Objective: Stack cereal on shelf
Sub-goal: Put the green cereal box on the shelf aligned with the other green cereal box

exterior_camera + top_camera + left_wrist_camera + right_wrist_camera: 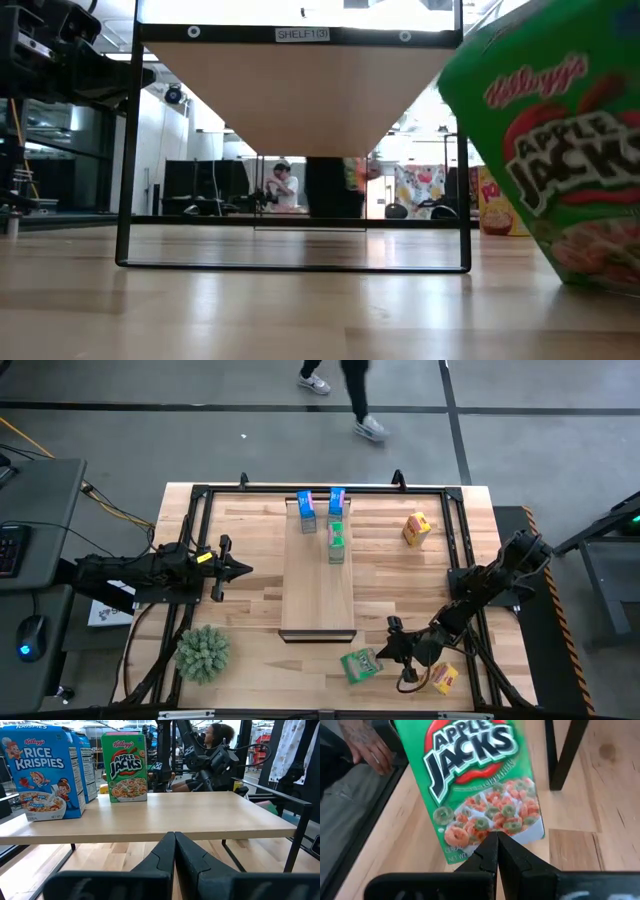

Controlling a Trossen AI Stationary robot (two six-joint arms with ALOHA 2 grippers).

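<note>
Green cereal box stands tilted near the table's front edge, just off the shelf's dark end. Right claw is pinched fully shut beside it, holding nothing. Pickup step, I'd say: it needs to open, then straddle the box. Left claw shut too, parked at the shelf's left side.

Green cereal box (edge-cropped)

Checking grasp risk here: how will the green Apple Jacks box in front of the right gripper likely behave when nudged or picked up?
The Apple Jacks box looks like thin card, so probably light and easily dented. Its printed face looks smooth, so it may slide on the tabletop rather than stay put. The shut right gripper would likely push it, not grasp.
</note>
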